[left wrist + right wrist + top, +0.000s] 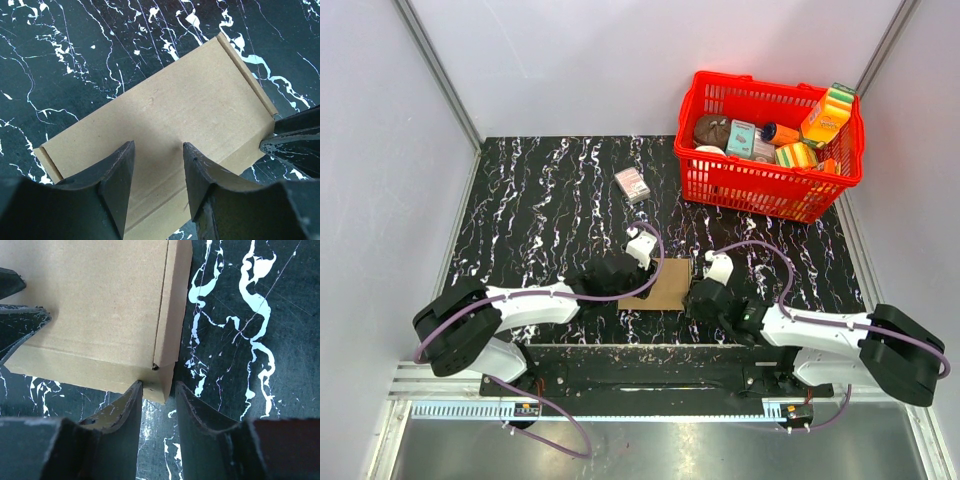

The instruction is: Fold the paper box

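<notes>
Flat brown cardboard box (667,284), near-edge centre of black marbled desk (540,200). Left pincer (158,146) over it, right pincer (159,385) at its corner: both part-open, empty.

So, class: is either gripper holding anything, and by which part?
Nothing looks gripped. The left gripper stands open over the paper box; the right gripper stands open at one corner, not clamped on it.

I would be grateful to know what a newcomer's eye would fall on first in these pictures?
Most likely the red basket at the table's far right corner, crammed with colourful grocery packs. Next comes the flat brown paper box near the front centre of the black marbled top, with the left gripper and the right gripper on either side of it, jaws apart.
</notes>
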`<state>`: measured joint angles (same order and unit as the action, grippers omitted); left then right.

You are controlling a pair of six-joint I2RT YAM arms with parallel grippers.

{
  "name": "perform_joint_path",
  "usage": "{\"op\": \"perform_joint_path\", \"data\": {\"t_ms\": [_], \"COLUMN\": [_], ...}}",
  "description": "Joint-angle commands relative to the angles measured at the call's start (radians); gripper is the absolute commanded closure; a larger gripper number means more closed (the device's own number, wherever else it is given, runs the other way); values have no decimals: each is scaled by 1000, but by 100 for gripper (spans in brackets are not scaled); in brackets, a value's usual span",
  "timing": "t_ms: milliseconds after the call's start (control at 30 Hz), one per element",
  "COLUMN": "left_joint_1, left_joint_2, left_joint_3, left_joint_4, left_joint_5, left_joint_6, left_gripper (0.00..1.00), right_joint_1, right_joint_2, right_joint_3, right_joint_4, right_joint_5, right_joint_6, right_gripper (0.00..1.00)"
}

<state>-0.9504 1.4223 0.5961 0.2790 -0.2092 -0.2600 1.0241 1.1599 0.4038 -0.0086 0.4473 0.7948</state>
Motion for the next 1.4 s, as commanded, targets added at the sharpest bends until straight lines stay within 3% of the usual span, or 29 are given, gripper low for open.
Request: {"op": "perform_joint_path", "data": {"t_ms": [0,600,1067,1367], "left_joint_1": [4,4,4,21], "left_joint_2": [6,0,-62,-111], "left_joint_3": [11,-2,74,220], "left_joint_4": [43,43,-63,-192], "left_joint_5": [30,47,63,114], "left_joint_6": [-7,-15,13,77], "left_gripper": [53,53,50,46], "right_joint_1": [5,4,4,4], "right_joint_2": [24,113,-183,-239], "right_joint_3": [36,115,29,9], "right_joint_4": [-30,-129,-145,-180], "right_joint_5": [51,83,47,34], "right_joint_6": [20,67,15,30], "right_gripper": [62,60,45,43]}}
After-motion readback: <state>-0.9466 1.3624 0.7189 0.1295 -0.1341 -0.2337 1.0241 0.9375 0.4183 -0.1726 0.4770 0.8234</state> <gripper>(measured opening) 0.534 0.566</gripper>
